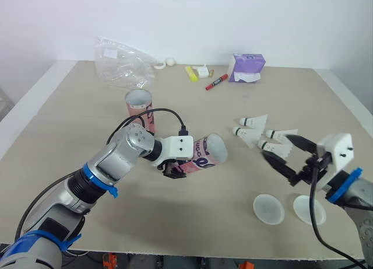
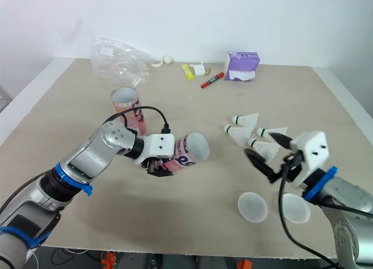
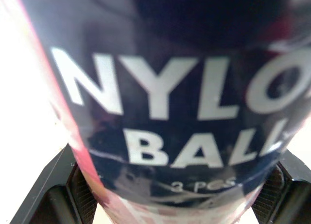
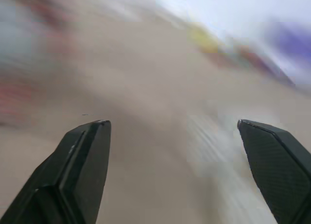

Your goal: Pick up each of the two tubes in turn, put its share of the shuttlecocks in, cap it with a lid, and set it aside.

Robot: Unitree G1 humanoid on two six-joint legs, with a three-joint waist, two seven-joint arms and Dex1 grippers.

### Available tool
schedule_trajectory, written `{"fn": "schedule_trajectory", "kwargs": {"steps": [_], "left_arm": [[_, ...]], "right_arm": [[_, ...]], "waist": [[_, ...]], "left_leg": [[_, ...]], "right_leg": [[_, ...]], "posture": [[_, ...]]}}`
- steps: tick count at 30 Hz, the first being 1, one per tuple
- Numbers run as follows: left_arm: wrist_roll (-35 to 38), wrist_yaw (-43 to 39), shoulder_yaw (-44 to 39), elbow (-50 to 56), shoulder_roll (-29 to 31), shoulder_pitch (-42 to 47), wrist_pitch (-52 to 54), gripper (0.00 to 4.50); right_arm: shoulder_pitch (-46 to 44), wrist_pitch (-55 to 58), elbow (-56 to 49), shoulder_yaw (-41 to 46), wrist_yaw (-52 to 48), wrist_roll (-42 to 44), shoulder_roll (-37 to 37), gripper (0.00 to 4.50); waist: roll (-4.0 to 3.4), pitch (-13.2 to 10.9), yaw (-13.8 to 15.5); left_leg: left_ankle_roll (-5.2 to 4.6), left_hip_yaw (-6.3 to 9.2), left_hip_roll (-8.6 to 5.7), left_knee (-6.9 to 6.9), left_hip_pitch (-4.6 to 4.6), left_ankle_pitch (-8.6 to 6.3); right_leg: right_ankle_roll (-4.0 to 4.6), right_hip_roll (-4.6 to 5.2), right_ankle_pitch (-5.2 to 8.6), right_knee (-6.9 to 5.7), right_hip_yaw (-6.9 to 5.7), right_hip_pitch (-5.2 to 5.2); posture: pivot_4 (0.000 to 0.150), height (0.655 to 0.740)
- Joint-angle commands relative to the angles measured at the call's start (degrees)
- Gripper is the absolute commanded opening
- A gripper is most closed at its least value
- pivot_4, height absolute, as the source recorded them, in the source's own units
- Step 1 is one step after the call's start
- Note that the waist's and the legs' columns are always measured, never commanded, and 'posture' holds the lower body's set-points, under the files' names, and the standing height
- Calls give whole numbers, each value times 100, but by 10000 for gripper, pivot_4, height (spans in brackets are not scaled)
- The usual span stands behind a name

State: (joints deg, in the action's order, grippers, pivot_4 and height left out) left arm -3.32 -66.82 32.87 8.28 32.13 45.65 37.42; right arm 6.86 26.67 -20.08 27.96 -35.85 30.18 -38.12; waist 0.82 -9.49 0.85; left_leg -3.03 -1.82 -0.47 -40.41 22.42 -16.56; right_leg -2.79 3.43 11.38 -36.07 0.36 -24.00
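Note:
My left gripper (image 1: 175, 167) is shut on a pink tube (image 1: 205, 154) held on its side above the table, its open mouth facing right. The tube's dark label (image 3: 184, 102) sits between the fingers in the left wrist view. A second pink tube (image 1: 140, 108) stands upright behind it. Several white shuttlecocks (image 1: 254, 122) (image 1: 275, 146) lie at centre right. My right gripper (image 1: 284, 153) hangs open just right of the nearest shuttlecock, with nothing between its fingers (image 4: 80, 161). Two translucent lids (image 1: 268, 209) (image 1: 308, 209) lie near the front edge.
A crumpled clear plastic bag (image 1: 121, 63) lies at the back left. A purple tissue box (image 1: 246, 67), a red marker (image 1: 216, 82), a yellow item (image 1: 190, 73) and small bits sit along the back edge.

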Motion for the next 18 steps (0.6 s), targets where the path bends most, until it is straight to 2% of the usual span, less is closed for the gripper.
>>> {"fn": "schedule_trajectory", "kwargs": {"steps": [1, 4, 6, 18], "left_arm": [[-100, 30, 99, -52, -23, 4, 25, 36564], [-109, 18, 102, -61, -5, -2, 6, 36564], [-116, 4, 102, -45, 36, -32, -14, 36564], [-120, 39, 90, 40, 80, -83, 64, 36564]], "right_arm": [[-155, -30, 402, 130, 328, -191, 35, 44905], [-207, -312, 962, -245, 127, -588, -80, 44905], [-430, -237, 1120, -322, 102, -480, 7, 44905], [-998, 402, 1168, -691, 106, -269, 60, 44905]], "waist": [[-23, 7, -15], [-31, 11, -17], [-31, 12, -25], [-34, 12, -24]], "left_leg": [[0, -3, 0, 1, 0, 0], [-2, -3, 1, 1, -2, 1], [-5, 0, 1, 1, -2, 2], [-5, -9, 0, 1, 0, 2]], "right_leg": [[0, 0, 0, -1, 4, -2], [0, -6, -1, -2, 4, -2], [0, -7, -1, -2, 3, -1], [-10, -7, -1, -1, 17, -4]], "posture": [[1500, 7400], [1500, 7400], [1500, 7400], [1500, 7400]]}}
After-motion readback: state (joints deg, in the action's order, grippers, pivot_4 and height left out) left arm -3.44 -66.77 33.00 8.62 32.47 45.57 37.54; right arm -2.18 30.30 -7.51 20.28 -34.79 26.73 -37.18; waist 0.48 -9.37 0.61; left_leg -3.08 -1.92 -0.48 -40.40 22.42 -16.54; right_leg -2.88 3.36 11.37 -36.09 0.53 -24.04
